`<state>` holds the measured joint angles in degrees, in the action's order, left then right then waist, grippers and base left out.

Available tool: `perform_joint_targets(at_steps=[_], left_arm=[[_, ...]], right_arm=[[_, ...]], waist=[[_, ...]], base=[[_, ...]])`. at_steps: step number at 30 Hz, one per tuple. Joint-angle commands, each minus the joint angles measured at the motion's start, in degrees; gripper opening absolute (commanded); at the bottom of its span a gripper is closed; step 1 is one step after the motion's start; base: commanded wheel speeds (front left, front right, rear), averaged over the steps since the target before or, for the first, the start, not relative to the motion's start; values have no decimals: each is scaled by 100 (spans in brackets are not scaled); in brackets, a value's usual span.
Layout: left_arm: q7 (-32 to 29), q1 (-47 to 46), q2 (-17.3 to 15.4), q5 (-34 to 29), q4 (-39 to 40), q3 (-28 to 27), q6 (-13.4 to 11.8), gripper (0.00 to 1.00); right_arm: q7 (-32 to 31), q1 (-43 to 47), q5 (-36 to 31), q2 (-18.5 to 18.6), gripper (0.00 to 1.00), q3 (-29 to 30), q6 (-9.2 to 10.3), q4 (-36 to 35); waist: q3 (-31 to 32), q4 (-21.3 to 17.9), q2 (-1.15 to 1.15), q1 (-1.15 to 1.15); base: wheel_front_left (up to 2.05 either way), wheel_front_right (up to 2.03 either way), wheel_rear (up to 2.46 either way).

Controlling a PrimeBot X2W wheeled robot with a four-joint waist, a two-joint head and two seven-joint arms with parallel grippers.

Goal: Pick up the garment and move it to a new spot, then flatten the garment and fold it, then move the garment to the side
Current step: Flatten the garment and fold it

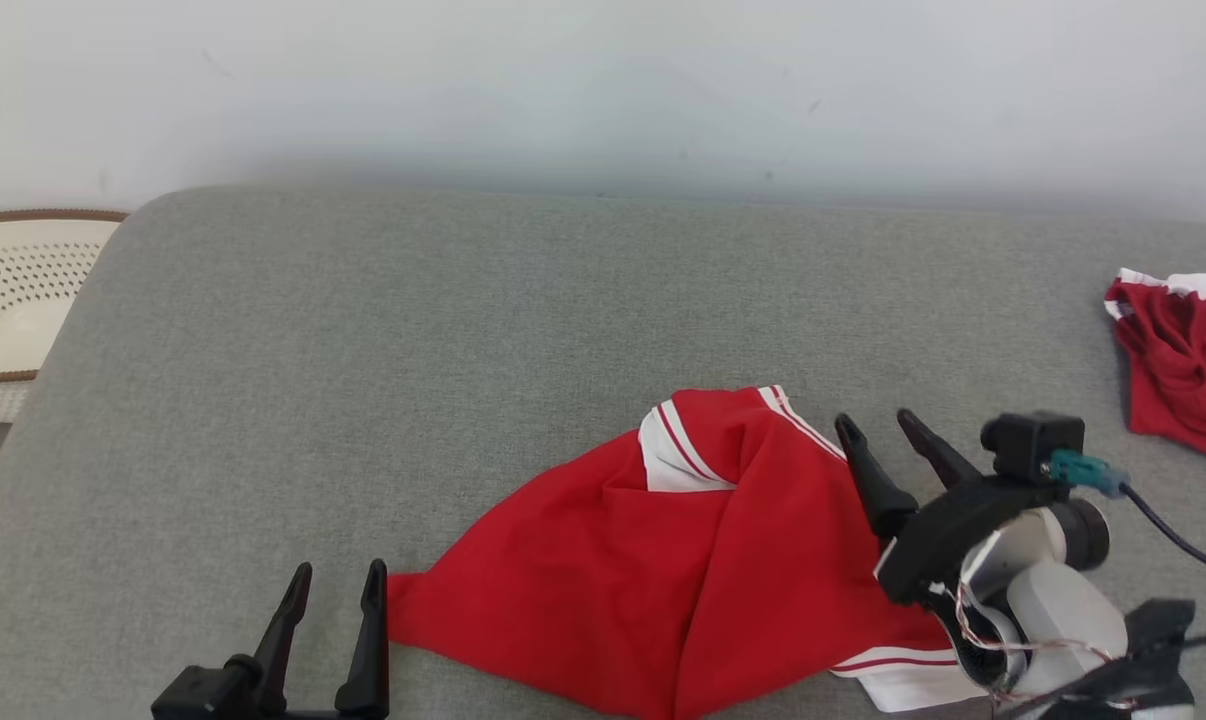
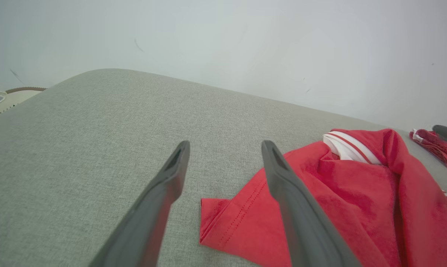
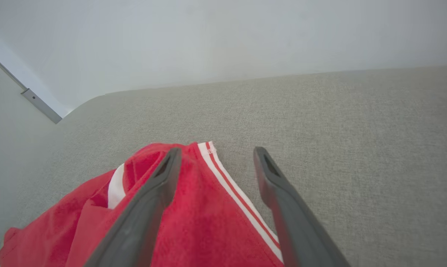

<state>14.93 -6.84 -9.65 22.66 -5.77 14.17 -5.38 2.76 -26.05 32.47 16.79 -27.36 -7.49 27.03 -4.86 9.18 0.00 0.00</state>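
Two grippers in the head view: left gripper [image 1: 339, 567] spread wide and empty, just beside the left corner of the red garment [image 1: 663, 560] on the grey cushion [image 1: 363, 330]. Right gripper [image 1: 875, 418] gapes too, holding nothing, at the cloth's right edge. Left wrist view: garment crumpled past one finger. Right wrist view: one finger over the red cloth, perhaps touching, hard to tell.
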Motion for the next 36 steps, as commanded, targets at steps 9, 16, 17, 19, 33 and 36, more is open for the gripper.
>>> perform_joint_targets(at_steps=[9, 16, 17, 19, 33, 36], left_arm=[[17, 126, 334, -328, -123, -330, 329, 100], [18, 83, 518, -481, -187, -494, 509, 100], [18, 74, 537, -490, -196, -515, 526, 100], [18, 60, 573, -522, -214, -547, 572, 100], [18, 41, 671, -593, -294, -712, 692, 100], [18, 55, 673, -567, -302, -735, 669, 100]], right_arm=[[-416, -808, 602, 227, 100, -1026, 0, 211], [-1052, -1367, 856, 446, 100, -1861, 0, 481], [-1173, -1455, 863, 497, 100, -1979, 0, 538], [-1402, -1577, 923, 562, 100, -2194, 0, 672], [-1070, -2175, 1201, 651, 0, -3068, 0, 1298], [-573, -2352, 1220, 670, 0, -2959, 0, 1401]], waist=[[-74, 268, 0, 0], [-147, 392, 0, 0], [-154, 410, 0, 0], [-169, 447, 0, 0], [-228, 556, 0, 0], [-200, 522, 0, 0]], base=[[0, 0, 0], [0, 0, 0], [0, 0, 0], [0, 0, 0], [0, 0, 0], [0, 0, 0]])
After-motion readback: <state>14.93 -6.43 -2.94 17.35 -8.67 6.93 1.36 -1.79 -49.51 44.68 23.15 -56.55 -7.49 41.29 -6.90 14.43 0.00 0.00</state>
